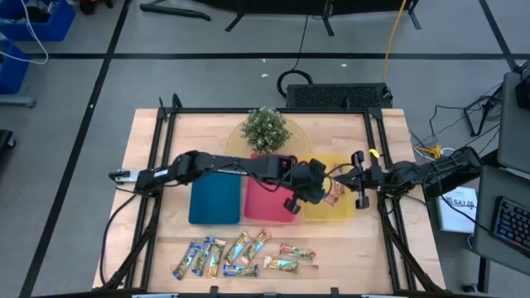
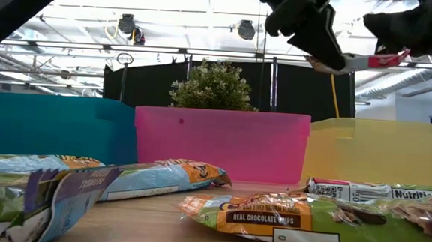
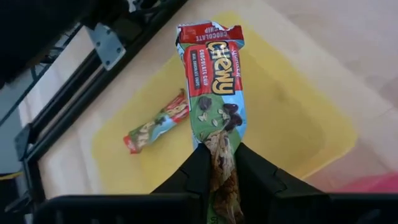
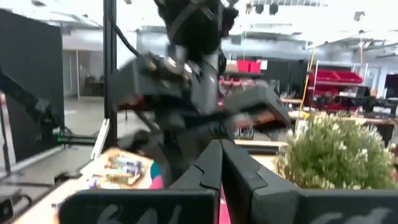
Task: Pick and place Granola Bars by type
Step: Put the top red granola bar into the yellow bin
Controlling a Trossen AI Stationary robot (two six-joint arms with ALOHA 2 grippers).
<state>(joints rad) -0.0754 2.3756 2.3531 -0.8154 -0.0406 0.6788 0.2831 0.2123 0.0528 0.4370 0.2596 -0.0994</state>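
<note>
My left gripper (image 3: 221, 155) reaches across from the left and hovers over the yellow tray (image 3: 298, 112), shut on a red-green Chewy granola bar (image 3: 214, 81). In the high view the left gripper (image 1: 319, 189) is above the yellow tray (image 1: 319, 213). A second red-green bar (image 3: 158, 127) lies flat on the tray floor. Several more bars (image 1: 240, 257) lie along the table's near edge, blue-accented, tan and red-green; they fill the low view's foreground (image 2: 293, 216). My right gripper (image 4: 217, 155) waits shut at the yellow tray's right side (image 1: 358, 178), facing the left arm. My left gripper pinches the Chewy bar between its two fingers at one end of the wrapper (image 3: 219, 140), the end with the pictured granola. The rest of the bar sticks out past the fingertips. The bar is lifted clear above the yellow tray's floor.
A blue tray (image 1: 214, 199) and a red tray (image 1: 265, 207) stand side by side left of the yellow one. A small potted plant (image 1: 265, 128) sits behind them near the far edge. Black frame rails run along the table's left and right sides.
</note>
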